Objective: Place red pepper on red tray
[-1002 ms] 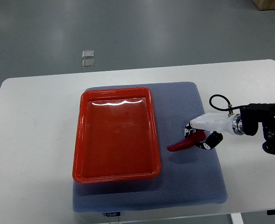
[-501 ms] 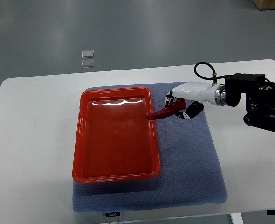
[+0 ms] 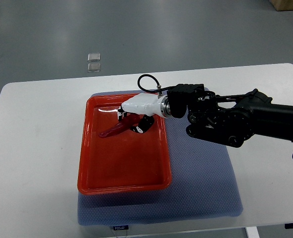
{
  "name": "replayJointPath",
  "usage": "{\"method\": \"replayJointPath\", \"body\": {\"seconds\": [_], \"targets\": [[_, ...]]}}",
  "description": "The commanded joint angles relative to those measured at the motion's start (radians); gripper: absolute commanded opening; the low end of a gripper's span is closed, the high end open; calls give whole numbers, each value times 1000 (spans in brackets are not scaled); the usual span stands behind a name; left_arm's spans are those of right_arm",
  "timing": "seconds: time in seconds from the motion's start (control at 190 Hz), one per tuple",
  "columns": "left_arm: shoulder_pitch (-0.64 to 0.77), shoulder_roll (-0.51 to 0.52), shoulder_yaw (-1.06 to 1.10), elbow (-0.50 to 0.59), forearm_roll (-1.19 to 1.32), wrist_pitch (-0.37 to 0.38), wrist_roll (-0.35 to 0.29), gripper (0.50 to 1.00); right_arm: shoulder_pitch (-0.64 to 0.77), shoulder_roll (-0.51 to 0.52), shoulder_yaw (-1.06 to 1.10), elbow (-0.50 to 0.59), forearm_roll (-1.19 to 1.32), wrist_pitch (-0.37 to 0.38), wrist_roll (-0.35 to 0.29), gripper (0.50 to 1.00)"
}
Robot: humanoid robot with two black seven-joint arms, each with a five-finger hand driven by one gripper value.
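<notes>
Right robot hand clamped on red pepper, over red tray upper half. Risk: releasing high, pepper bounces or rolls toward rim.

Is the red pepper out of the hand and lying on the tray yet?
No. The right hand grips the red pepper over the red tray.

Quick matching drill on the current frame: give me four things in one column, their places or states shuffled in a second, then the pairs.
1. red pepper
2. red tray
3. blue mat
4. right hand

A. lies on the white table, under the tray
B. held over the tray's far part
C. rests on the mat
D. fingers closed on the pepper

Pairs: 1-B, 2-C, 3-A, 4-D
</notes>
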Motion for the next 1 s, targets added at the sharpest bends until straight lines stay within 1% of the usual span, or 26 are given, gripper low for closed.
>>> {"method": "replayJointPath", "body": {"seconds": [0.0, 0.1, 0.163, 0.211, 0.221, 0.227, 0.232, 0.237, 0.242, 0.258, 0.285, 0.311, 0.385, 0.501, 0.727, 0.854, 0.996], "targets": [[0, 0, 0, -2, 0, 1, 0, 1000, -11, 53, -10, -51, -7, -1, 0, 586], [0, 0, 0, 1, 0, 0, 0, 1000, -27, 75, -36, -84, -9, -1, 0, 615], [0, 0, 0, 1, 0, 0, 0, 1000, -32, 78, -39, -87, -9, -1, -2, 654], [0, 0, 0, 1, 0, 0, 0, 1000, -34, 78, -39, -91, -9, -1, -2, 709], [0, 0, 0, 1, 0, 0, 0, 1000, -34, 78, -39, -91, -9, -1, -2, 709], [0, 0, 0, 1, 0, 0, 0, 1000, -35, 78, -39, -92, -9, -3, -2, 721], [0, 0, 0, 1, 0, 0, 0, 1000, -35, 78, -39, -92, -9, -3, -2, 721], [0, 0, 0, -2, 0, 1, 0, 1000, -35, 78, -39, -94, -9, -3, -2, 733], [0, 0, 0, -2, 0, 1, 0, 1000, -35, 78, -39, -94, -9, -3, -2, 733], [0, 0, 0, 1, 0, 1, 0, 1000, -34, 78, -39, -95, -9, -4, -2, 756], [0, 0, 0, 1, 0, 1, 0, 1000, -35, 78, -39, -95, -9, -4, -2, 768], [0, 0, 0, -2, 0, 1, 0, 1000, -35, 78, -38, -100, -9, -9, -2, 793], [0, 0, 0, -2, 0, 1, -2, 1000, -38, 78, -33, -100, -7, -12, 0, 829], [0, 0, 0, 1, 0, 1, 0, 1000, -37, 64, -19, -100, 6, -15, 1, 832], [0, 0, 0, -2, 0, 1, 0, 1000, -40, -62, 197, -95, 69, 4, 3, 834], [0, 0, 0, 1, 0, 1, 0, 1000, -44, -161, 303, -94, 190, 34, 1, 836], [0, 0, 0, -2, 0, 0, 0, 1000, -126, -195, 451, -107, 371, 30, -4, 836]]}}
